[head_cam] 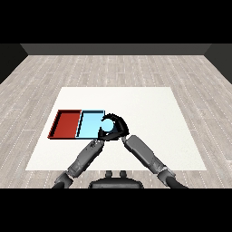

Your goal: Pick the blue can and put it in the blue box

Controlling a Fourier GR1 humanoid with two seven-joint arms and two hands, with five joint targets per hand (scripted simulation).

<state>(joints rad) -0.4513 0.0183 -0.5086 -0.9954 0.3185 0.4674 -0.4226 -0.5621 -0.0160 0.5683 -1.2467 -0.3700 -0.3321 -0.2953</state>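
Forearms come in from the lower corners and meet near the middle, well in from the near edge of the white worktop, so the near strip on either side of them lies open. The right half of the worktop is bare out to its right edge, and a broad bare band runs behind the trays up to the far edge. Beyond the worktop a pale plank floor stretches to a dark wall at the back. The left hand sits at the near right corner of the blue tray, close under the right hand; whether its fingers are spread or closed cannot be told. The right hand hangs over the right end of the blue tray, its fingers and thumb curled round the blue can, which shows as a pale blue patch inside the ring of black fingers. Whether the can touches the tray floor cannot be told. The red tray lies just left of the blue one, the two touching along their shared side, both toward the left part of the worktop.
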